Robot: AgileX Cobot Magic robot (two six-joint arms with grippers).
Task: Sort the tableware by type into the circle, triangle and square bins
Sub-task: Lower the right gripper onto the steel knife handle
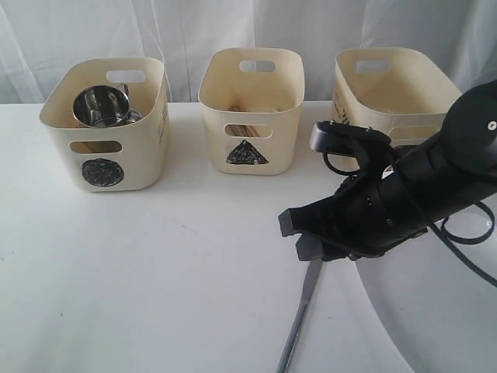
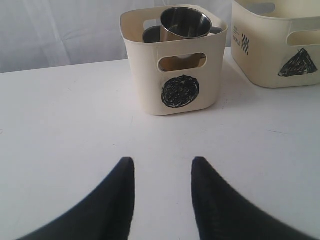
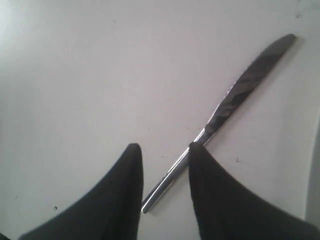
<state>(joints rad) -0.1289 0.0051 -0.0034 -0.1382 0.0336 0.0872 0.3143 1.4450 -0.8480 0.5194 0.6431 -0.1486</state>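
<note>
Well above the knife, right jaws stand parted; left jaws parted, empty

Knife and mug: polished, mirror-bright steel. Circle bin: smooth cream plastic, slight sheen. Desk: smooth, matt white.

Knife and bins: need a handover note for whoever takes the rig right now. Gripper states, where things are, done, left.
The left gripper is open and empty, above the bare table, facing the circle bin.
The right gripper is open, well above the knife; nothing lies between its fingers.
Done: steel mug in the circle bin; chopsticks show in the triangle bin. The square bin hides its contents.
Left: the knife and the large white plate, both on the table.
</note>
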